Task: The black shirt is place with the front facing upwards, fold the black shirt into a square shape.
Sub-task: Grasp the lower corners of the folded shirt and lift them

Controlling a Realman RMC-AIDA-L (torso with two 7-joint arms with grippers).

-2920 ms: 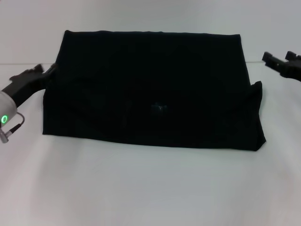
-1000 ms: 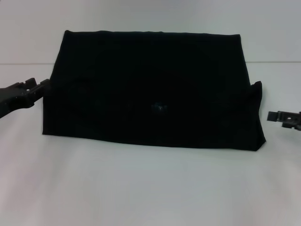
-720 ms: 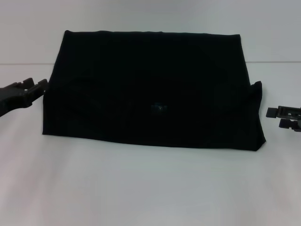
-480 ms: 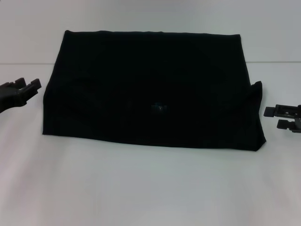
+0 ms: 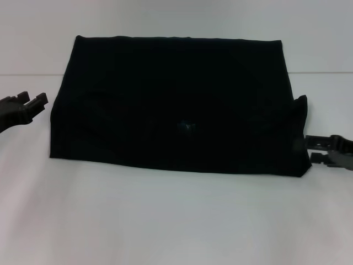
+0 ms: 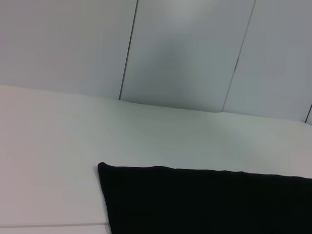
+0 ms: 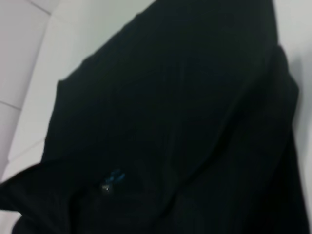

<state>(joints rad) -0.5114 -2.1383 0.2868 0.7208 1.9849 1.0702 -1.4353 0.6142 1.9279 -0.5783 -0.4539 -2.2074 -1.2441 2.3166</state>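
Tabletop, white and bare along its near strip, carried the black shirt, which lay flat as a broad, already folded slab of cloth. The shirt's near edge ran almost straight across, dipping a little toward its right end, and its far edge sat well short of the wall behind the table. A small blue neck label showed faintly a little nearer than the shirt's middle. At the shirt's right side a small flap of cloth stuck out past the otherwise clean edge.

Nearest of the two arms, the right gripper sat low at the shirt's near right corner, its two dark fingers spread apart, one above the other in the head view, with their tips at the cloth's edge; whether they actually touched it I could not tell. The right wrist view was filled almost wholly by the shirt, with the blue label visible among soft creases.

Farther back, the left gripper hovered beside the shirt's left edge, about level with the shirt's middle and clearly apart from the cloth, its fingers parted and holding nothing. From the left wrist view, one corner of the shirt lay flat on the white surface, with pale wall panels standing beyond it.
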